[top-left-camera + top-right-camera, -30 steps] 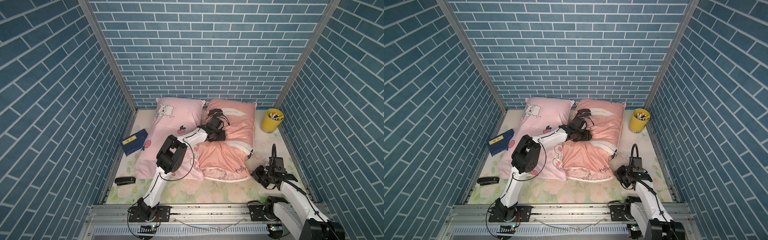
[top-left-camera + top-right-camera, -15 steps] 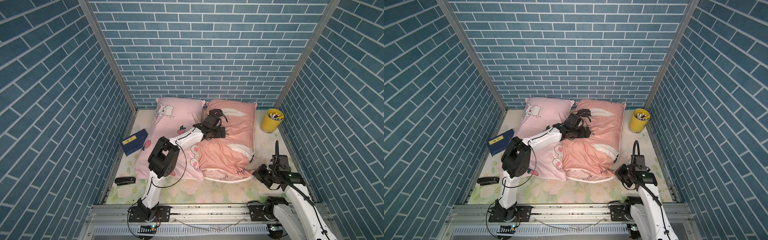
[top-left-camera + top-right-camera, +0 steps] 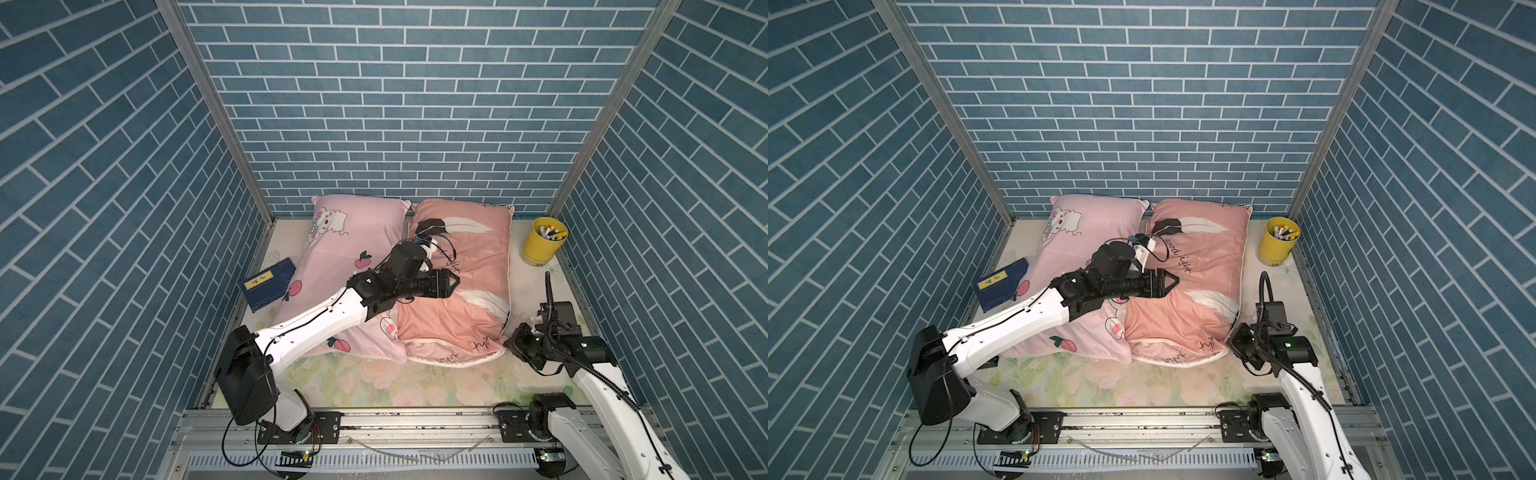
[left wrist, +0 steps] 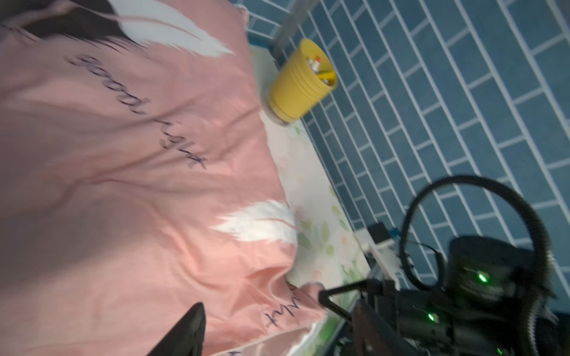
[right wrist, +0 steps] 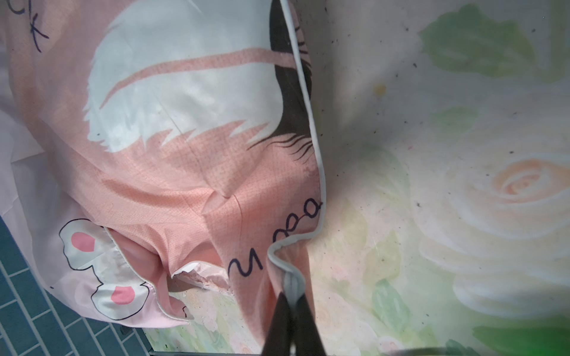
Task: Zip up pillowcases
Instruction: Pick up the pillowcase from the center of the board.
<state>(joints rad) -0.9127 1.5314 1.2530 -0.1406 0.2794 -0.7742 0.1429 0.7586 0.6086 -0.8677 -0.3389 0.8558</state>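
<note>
Two pillowcases lie side by side: a light pink one with bunnies and peaches (image 3: 345, 266) and a salmon one with feathers and "good night" script (image 3: 469, 257). The salmon case gapes at its near end, where white inner fabric (image 3: 440, 353) shows. My left gripper (image 3: 455, 282) hovers over the middle of the salmon case, open and holding nothing. Both of its fingers (image 4: 188, 329) show in the left wrist view. My right gripper (image 5: 291, 296) is shut on the white piping at the salmon case's near right corner, also seen in a top view (image 3: 1235, 340).
A yellow cup of pens (image 3: 543, 241) stands at the back right. A blue book (image 3: 268, 284) lies left of the pink case. Blue brick walls close in three sides. The floral mat (image 3: 374, 382) runs in front of the pillows.
My left gripper has lifted off the dent in the salmon case and swung a little nearer and rightward. The right gripper kept its hold on the corner, rising a little.
</note>
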